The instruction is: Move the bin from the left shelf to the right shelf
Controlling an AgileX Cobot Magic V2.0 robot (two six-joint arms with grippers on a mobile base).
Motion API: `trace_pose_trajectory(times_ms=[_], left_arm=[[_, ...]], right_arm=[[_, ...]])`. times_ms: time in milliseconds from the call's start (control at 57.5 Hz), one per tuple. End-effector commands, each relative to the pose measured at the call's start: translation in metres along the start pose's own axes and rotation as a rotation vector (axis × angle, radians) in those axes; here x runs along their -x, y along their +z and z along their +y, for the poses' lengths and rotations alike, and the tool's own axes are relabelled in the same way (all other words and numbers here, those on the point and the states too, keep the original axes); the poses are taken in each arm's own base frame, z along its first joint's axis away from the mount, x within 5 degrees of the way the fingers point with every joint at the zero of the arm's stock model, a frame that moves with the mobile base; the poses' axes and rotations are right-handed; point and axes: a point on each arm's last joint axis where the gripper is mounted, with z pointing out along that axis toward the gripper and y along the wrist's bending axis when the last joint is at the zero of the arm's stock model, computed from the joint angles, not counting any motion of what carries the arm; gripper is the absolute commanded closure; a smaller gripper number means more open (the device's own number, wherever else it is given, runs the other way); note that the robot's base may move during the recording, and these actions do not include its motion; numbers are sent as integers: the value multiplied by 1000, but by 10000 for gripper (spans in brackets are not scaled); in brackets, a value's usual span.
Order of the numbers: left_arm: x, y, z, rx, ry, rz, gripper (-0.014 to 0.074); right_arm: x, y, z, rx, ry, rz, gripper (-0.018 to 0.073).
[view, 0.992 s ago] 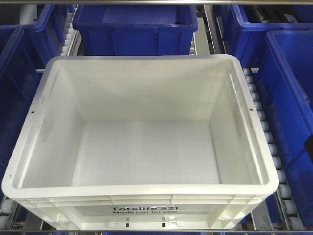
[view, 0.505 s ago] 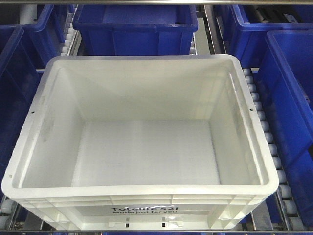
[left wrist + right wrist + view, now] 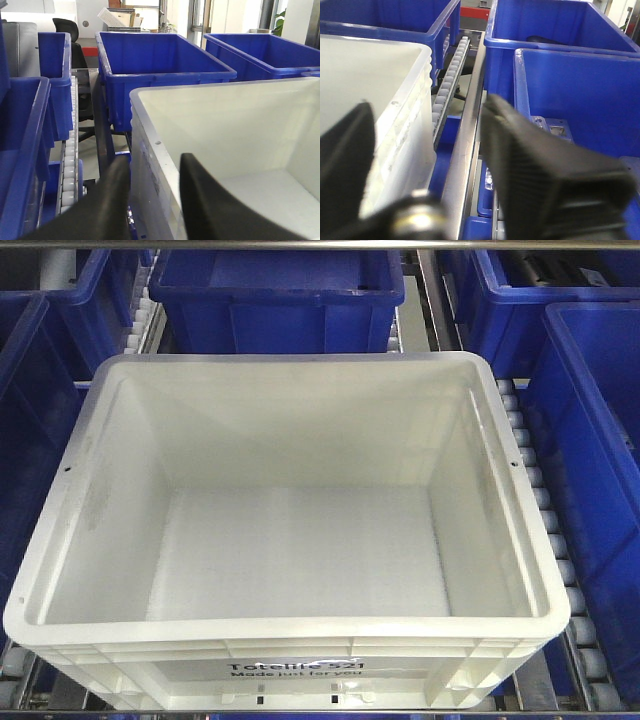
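Note:
The white bin is empty and stands level on a rack lane of white roller wheels, its "Totelife 521" print facing me. No gripper shows in the front view. In the left wrist view, my left gripper is still short of the bin, lined up with its left wall. In the right wrist view, my right gripper is still short of the bin, near the line of its right wall, with its fingers wide apart.
Blue crates surround the bin: behind it, at the left and at the right. A steel rail and a roller strip run between the bin and the right blue crate.

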Motion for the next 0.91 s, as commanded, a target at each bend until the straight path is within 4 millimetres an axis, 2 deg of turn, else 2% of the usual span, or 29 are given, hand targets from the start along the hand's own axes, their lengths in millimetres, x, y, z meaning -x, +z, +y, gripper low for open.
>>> trace_pose_trajectory(times_ms=[0, 35, 70, 801, 888], left_arm=[[14, 0, -1, -11, -11, -91, 554], [14, 0, -1, -11, -8, -91, 606], [14, 0, -1, -11, -8, -91, 605], [14, 0, -1, -11, -10, -90, 604], [16, -1, 0, 8, 81, -103, 604]], right_arm=[[16, 0, -2, -23, -12, -96, 414], [16, 0, -2, -23, -12, -96, 513], [16, 0, -2, -23, -11, -96, 574], [15, 0, -2, -22, -8, -92, 567], [15, 0, -2, -22, -8, -92, 567]])
